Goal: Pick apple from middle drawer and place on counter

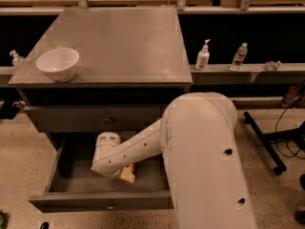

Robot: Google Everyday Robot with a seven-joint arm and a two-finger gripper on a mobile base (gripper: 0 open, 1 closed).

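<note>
The middle drawer [97,202] is pulled open below the counter [119,42]. My arm reaches down into it from the right. My gripper [127,174] is low inside the drawer, near its floor at the middle, mostly covered by my white wrist [108,151]; only a tan tip shows. A small reddish patch [132,167] shows right beside that tip. It may be the apple, which is otherwise hidden under the wrist.
A white bowl [57,63] stands on the counter's front left. A shut drawer front with a knob [108,120] sits just above the open drawer. Bottles [203,56] [239,56] stand on the ledge to the right. My arm's bulk [205,161] covers the drawer's right side.
</note>
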